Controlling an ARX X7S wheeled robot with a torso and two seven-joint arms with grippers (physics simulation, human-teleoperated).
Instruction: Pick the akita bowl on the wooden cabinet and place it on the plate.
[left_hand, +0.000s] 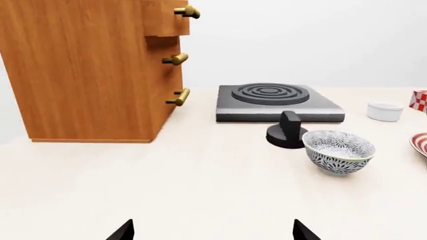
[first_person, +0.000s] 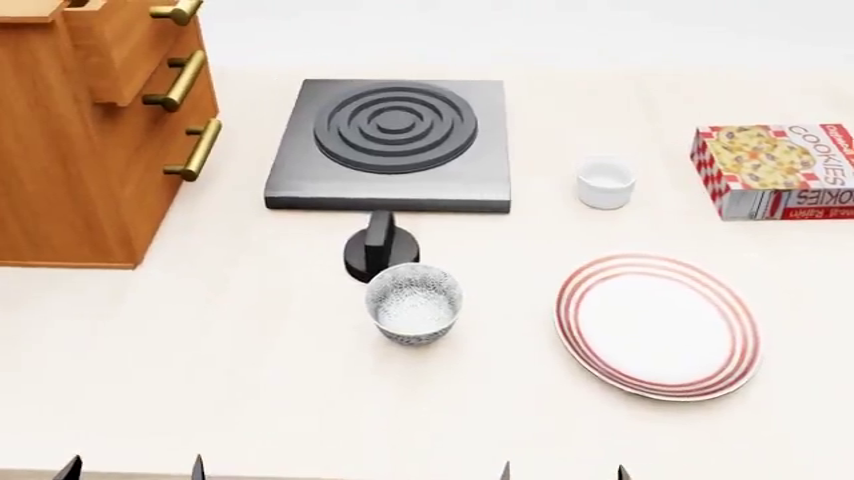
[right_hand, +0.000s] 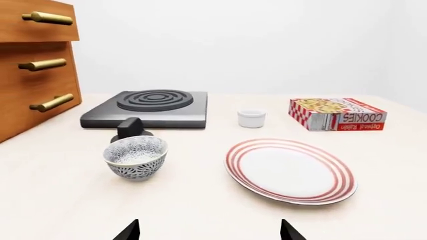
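— Akita bowl (first_person: 414, 303): where do we see it?

— We see it standing upright on the pale counter (first_person: 240, 380), not on the wooden cabinet (first_person: 80, 150). It sits just in front of the black stove knob (first_person: 380, 250), which is itself in front of the dark burner plate (first_person: 390, 142). The bowl is speckled dark on white outside, pale inside.

— And the plate (first_person: 657, 325)?

— We find it to the bowl's right in the head view, apart from it, flat on the counter, white with thin red rings at the rim. Nothing lies on it.

— What else do we have on the counter?

— A small white ramekin (first_person: 605, 184) behind the plate, and a red-and-white cookies box (first_person: 777, 170) at the far right. The cabinet stands at the far left, with brass bar handles (first_person: 198, 148) and its upper drawer pulled out a little.

— How do our grippers stand?

— For the left gripper (left_hand: 212, 231) we see only two dark fingertips at the frame edge in its wrist view, set wide apart with nothing between them. The right gripper (right_hand: 209, 230) shows the same: two tips spread apart, holding nothing. Both are well short of the bowl and touch nothing.
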